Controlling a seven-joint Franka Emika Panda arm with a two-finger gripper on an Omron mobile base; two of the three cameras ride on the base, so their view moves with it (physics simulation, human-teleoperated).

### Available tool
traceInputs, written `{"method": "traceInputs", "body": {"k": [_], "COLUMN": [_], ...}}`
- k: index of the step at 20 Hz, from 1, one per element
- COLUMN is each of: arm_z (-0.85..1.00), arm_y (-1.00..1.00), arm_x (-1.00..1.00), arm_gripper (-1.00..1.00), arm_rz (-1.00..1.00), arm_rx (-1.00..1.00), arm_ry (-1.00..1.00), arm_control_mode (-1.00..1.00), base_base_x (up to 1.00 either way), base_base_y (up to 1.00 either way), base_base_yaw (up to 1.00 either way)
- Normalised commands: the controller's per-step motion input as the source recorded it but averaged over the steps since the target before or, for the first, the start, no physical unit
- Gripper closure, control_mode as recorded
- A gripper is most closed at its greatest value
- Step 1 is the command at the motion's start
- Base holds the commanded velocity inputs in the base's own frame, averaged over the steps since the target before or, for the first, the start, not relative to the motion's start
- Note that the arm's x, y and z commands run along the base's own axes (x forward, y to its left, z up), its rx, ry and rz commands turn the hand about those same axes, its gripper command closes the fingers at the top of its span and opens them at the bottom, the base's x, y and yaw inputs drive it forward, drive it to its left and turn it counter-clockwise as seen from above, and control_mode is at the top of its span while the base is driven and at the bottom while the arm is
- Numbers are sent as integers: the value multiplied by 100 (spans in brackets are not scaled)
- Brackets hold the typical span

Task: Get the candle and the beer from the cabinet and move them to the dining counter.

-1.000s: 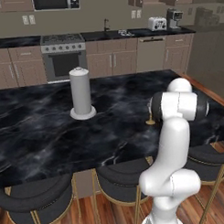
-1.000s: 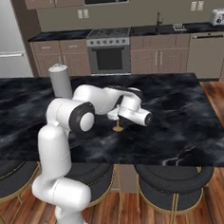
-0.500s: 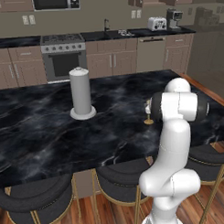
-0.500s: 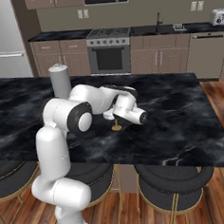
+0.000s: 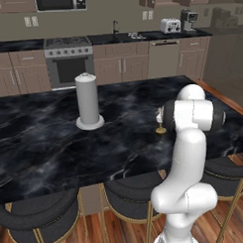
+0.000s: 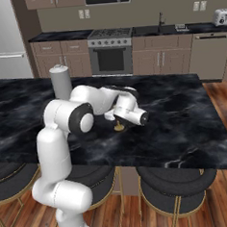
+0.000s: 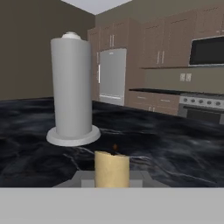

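The golden-tan candle stands upright at the black marbled dining counter, its round base on or just above the top. My gripper is shut on the candle, whose top and wick rise between the fingers. In the left base view my white arm hides the hand and fingers. The beer is out of view. Taupe wall cabinets hang on the far walls, one with its doors open.
A tall white paper-towel roll stands on the counter to the left of the candle. Round dark stools line the near edge. Stove, toaster and fridge sit along the back wall.
The hand and the candle have shifted a little to the left over the counter, towards the paper-towel roll. The grip looks unchanged.
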Motion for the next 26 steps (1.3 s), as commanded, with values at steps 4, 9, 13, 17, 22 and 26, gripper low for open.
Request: {"method": "traceInputs", "body": {"k": [4,9,13,17,22,26], "arm_z": [0,0,0,0,0,-5], "arm_y": [-1,-4,-5,-6,-3,0], "arm_x": [34,46,41,31,14,0], "arm_gripper": [100,100,100,100,100,100], "arm_rz": [0,0,0,0,0,0], "arm_rx": [0,1,4,5,2,0], "arm_ry": [0,5,11,11,6,0], "arm_control_mode": [-100,-100,-100,-100,-100,-100], "base_base_x": [0,0,0,0,0,0], "base_base_y": [0,0,0,0,0,0], "base_base_yaw": [0,0,0,0,0,0]}}
